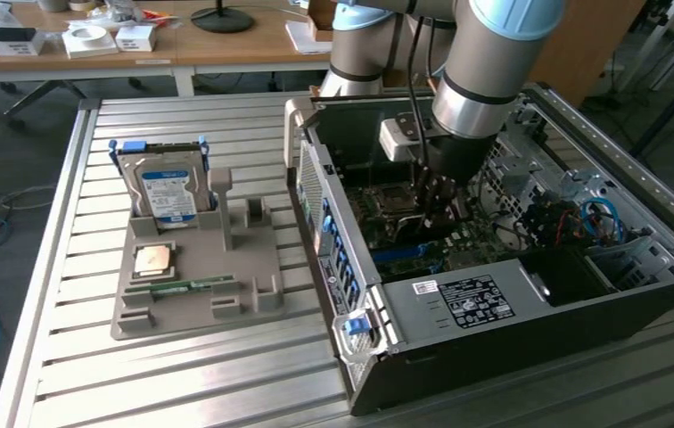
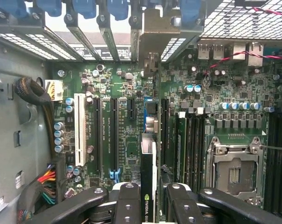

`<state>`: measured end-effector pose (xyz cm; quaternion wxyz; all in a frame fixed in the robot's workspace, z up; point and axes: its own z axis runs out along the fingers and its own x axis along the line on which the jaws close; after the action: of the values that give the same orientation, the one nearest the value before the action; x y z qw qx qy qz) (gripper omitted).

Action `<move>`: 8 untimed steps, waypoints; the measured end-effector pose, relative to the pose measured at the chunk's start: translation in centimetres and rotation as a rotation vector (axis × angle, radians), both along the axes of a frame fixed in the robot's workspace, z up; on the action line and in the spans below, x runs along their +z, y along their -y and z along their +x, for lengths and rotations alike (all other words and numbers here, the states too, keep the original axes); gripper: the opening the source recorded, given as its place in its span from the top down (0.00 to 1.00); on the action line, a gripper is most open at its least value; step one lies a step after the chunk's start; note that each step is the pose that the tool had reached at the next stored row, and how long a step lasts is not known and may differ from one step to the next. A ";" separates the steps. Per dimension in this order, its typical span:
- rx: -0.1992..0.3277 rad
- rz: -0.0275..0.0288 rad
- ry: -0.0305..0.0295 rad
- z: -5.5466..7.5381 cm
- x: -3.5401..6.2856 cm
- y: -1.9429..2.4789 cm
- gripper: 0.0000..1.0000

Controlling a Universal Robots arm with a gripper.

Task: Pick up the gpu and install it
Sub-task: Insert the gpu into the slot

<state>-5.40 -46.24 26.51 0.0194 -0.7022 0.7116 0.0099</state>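
The ribbed aluminium work table carries two large things: an open black and grey computer case lying on its side toward the exterior view's right edge, and a grey moulded parts holder near the table's middle. In the holder, a silver hard drive with a blue label stands upright at the far end, a small square processor chip lies flat, and a narrow green memory stick lies near the front.

The robot arm reaches down into the case over the green motherboard. Its black gripper is clenched on the gpu, a thin dark expansion card seen edge-on, with a green and white maker's label near the fingers and a pale metal bracket at its far end, up by the case's rear slot openings. The card hangs upright over the long black expansion slots, roughly in line with one near the board's middle; whether its edge already touches the slot cannot be told.

The card looks light and stiff but fragile: the board is thin, its parts exposed, and its contact edge easily damaged if tilted. A hold on the top edge near the middle, as here, seems best for keeping it square to the slot.
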 end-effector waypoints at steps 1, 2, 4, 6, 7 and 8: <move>0.000 -0.0001 0.0000 0.0 0.00 0.06 0.74; 0.000 -0.0002 0.0000 0.0 0.00 0.12 0.74; 0.000 0.0000 0.0001 0.0 0.00 0.18 0.74; 0.000 -0.0001 0.0001 -0.1 0.00 0.19 0.74; 0.000 0.0000 0.0001 -0.1 -0.01 0.19 0.74; 0.000 0.0000 0.0001 -0.2 -0.01 0.19 0.74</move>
<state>-5.63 -46.43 26.50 0.0194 -0.7022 0.7116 0.0098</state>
